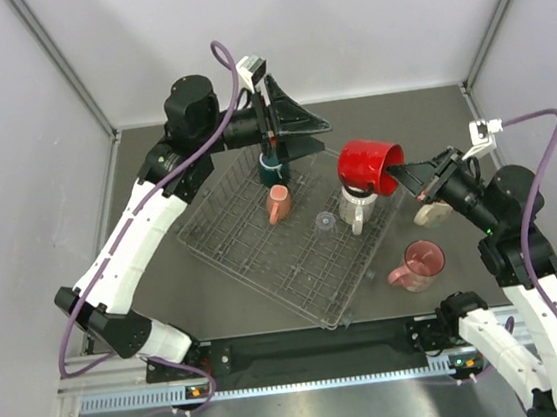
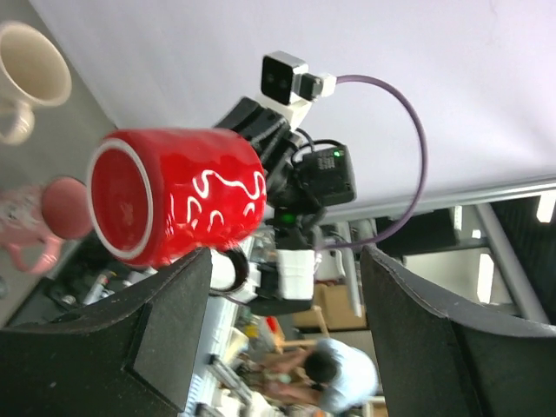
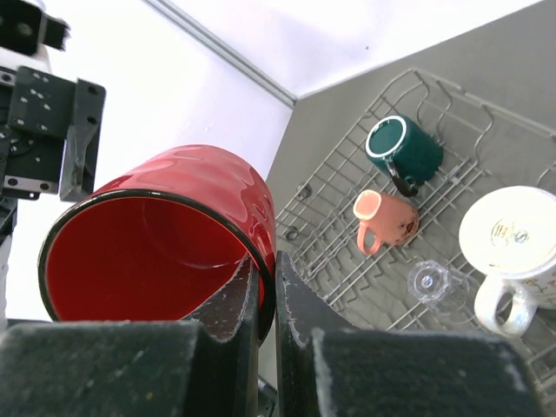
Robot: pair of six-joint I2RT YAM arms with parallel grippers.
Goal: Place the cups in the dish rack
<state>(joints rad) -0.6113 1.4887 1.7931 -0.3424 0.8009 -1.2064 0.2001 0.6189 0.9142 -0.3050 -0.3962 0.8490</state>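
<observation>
- Cups [image 1: 356, 205]: four are in the dish rack [image 1: 280, 269]. The teal mug [image 1: 273, 170] is at the far corner, with the salmon mug [image 1: 278, 203] beside it. The clear glass [image 1: 325, 221] is mid-rack, and the white mug [image 3: 512, 234] sits base up near the right edge.
- Red mug [image 1: 369, 166]: in the air, on its side, mouth toward my right wrist. It hangs over the rack's right edge, high above the white mug, and is not set down yet.
- My right claw [image 3: 265, 287]: pinched tight on the red mug's rim, one finger inside the wall and one outside.
- My left claw [image 1: 302, 130]: jaws wide, holding nothing, hanging over the rack's far corner above the teal mug.
- On the table [image 1: 420, 122]: the pink mug [image 1: 421, 263] stands right of the rack. A cream mug [image 1: 430, 213] is near it, partly hidden behind my right wrist, so I can't say for sure how it lies.
- Progress, my call: a bit past halfway. The red one needs placing, then two more pickups.
</observation>
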